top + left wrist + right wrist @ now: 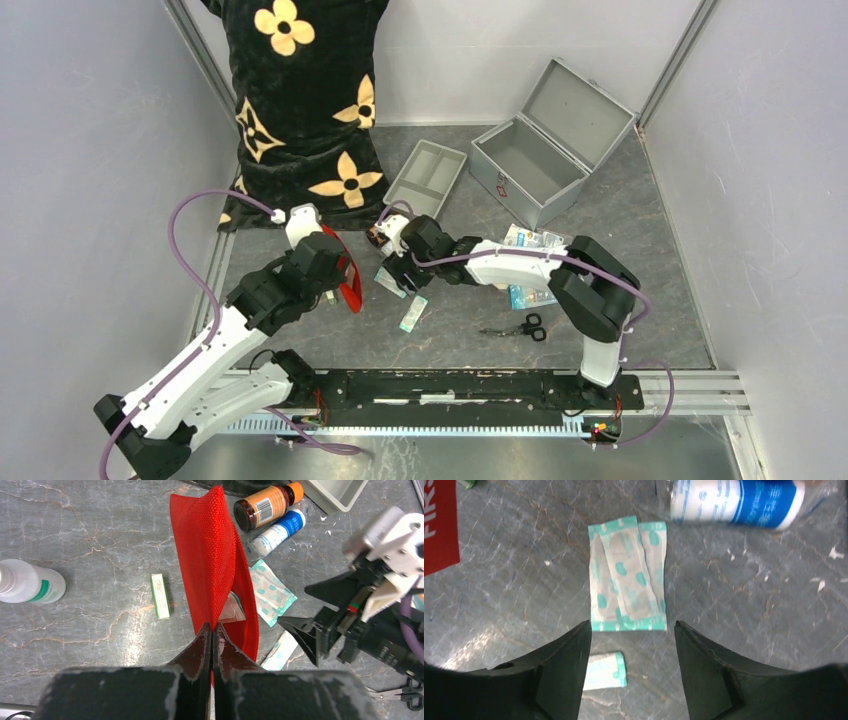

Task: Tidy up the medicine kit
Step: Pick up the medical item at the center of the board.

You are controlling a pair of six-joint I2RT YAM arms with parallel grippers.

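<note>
The medicine kit (528, 166), a silver-grey metal case, stands with its lid up at the back right of the table. My left gripper (212, 629) is shut on the edge of a flat red pouch (210, 555) and holds its mouth up; a clear packet shows inside. From above, that pouch (349, 270) sits left of centre. My right gripper (631, 625) is open just above the table, nothing between its fingers. Teal-and-white plaster packets (628, 575) lie right ahead of its tips, and one more packet (605, 671) lies by its left finger.
A grey divided tray (425, 177) lies left of the case. A brown bottle with an orange cap (265, 505), a white-and-blue bottle (277, 531), a small green box (160, 596) and a white bottle (30, 582) surround the pouch. Scissors (520, 327) lie near front. A black flowered cushion (300, 100) leans at the back left.
</note>
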